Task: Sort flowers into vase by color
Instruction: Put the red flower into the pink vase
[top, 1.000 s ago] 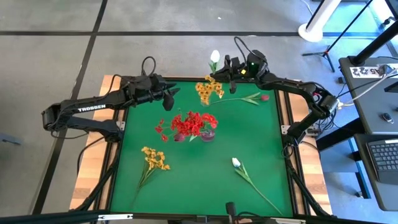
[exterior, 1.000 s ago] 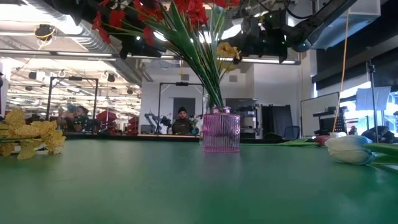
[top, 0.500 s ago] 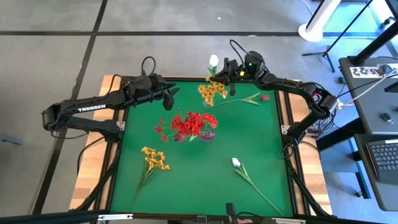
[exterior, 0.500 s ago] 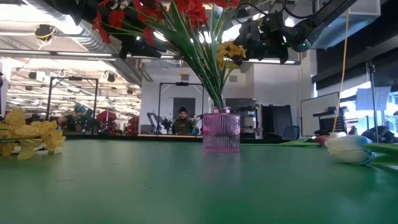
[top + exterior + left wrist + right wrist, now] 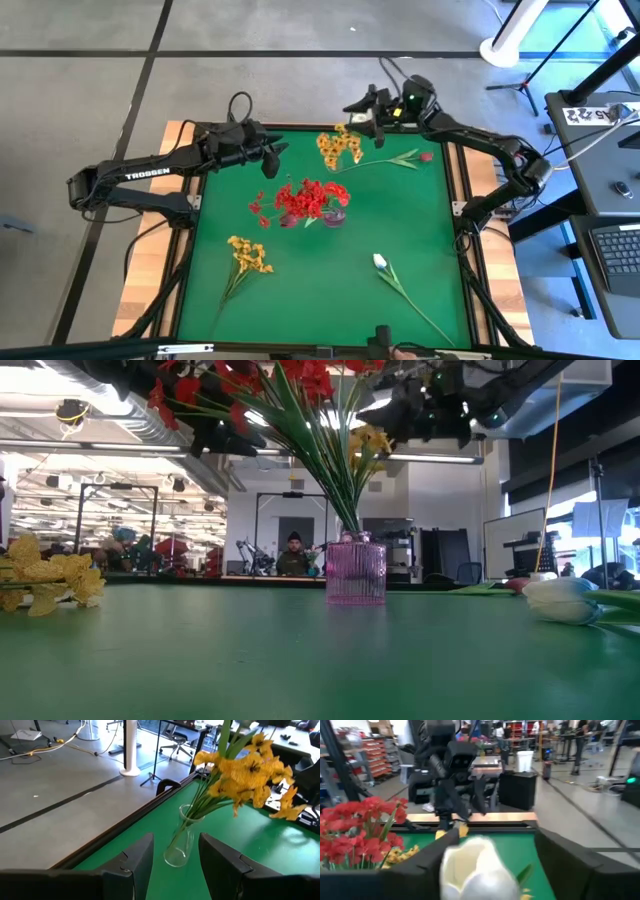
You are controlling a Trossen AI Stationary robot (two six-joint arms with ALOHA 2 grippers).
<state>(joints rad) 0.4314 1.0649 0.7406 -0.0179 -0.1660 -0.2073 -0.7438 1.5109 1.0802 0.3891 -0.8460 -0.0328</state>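
At the frame's upper centre, the right hand [image 5: 362,104] is open around a white tulip [image 5: 477,865], just above-right of the yellow-flower vase [image 5: 181,840]; left hand [image 5: 272,152] open.

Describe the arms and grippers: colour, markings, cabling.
Both arms are matte black, slim jointed links. The left arm carries white TROSSEN lettering on its long link, with a black cable looping above the wrist. The right arm has similar looping cable and a small green light near its wrist. The left gripper's fingers are dark, flat and blocky.
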